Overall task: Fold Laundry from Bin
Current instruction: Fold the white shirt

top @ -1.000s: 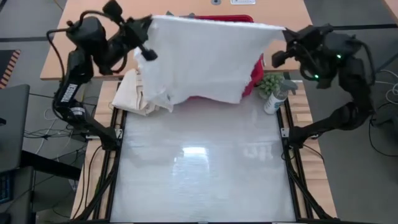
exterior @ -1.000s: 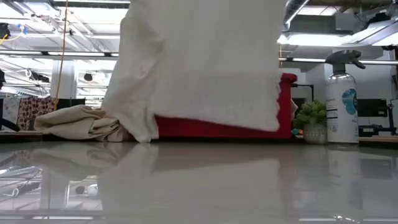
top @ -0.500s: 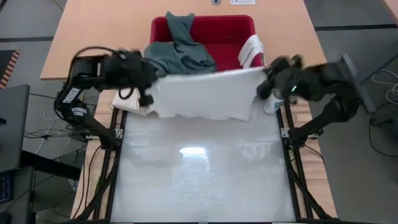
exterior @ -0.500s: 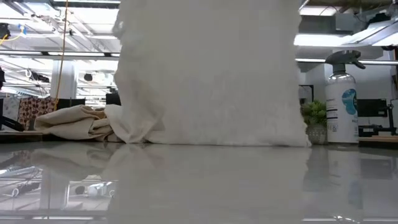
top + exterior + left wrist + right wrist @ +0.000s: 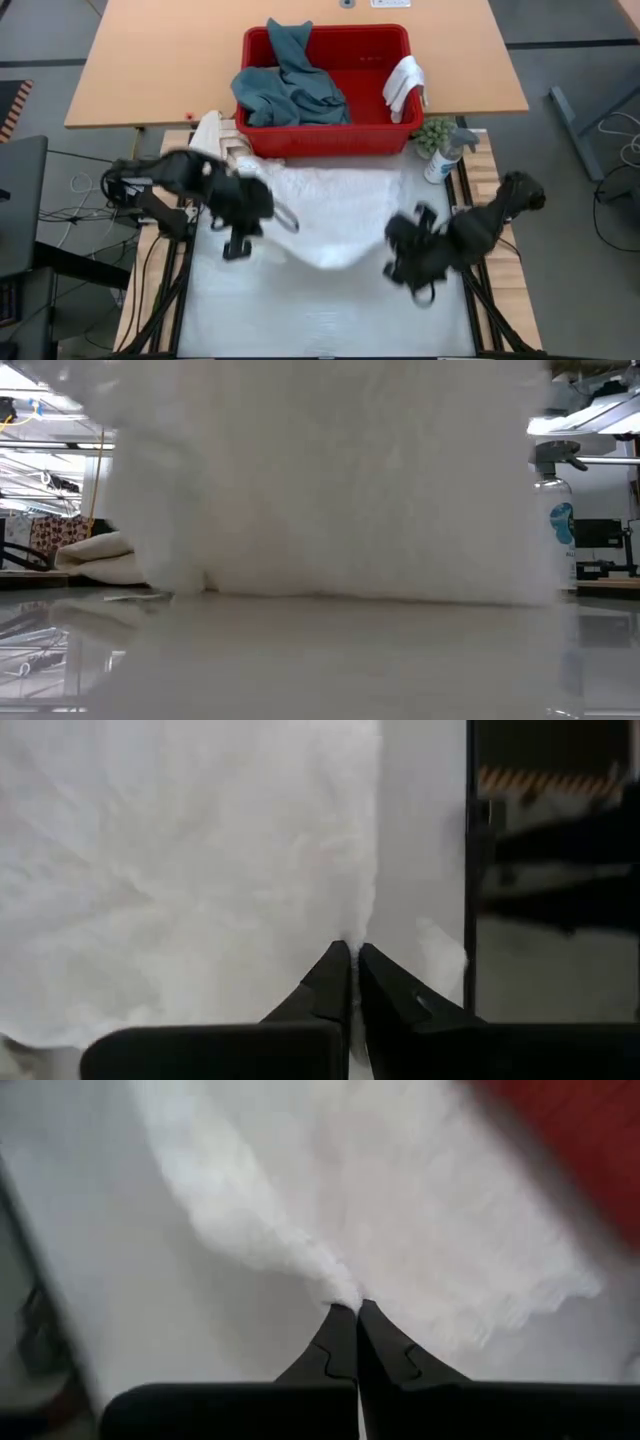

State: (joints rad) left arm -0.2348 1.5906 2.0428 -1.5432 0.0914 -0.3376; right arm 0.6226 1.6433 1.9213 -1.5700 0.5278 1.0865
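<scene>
The left hand (image 5: 243,222) is pinching one corner of the white towel (image 5: 335,215), and the right hand (image 5: 405,255) is pinching the opposite corner, jaws closed tight on cloth. The towel is sagging between them onto the desk (image 5: 330,320), its far edge lying just beyond both hands against the red bin (image 5: 325,135). Uneven pulling risks bunching it or slipping a corner free.

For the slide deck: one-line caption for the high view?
Both pincers, left and right, spread the white towel before the red bin.
</scene>
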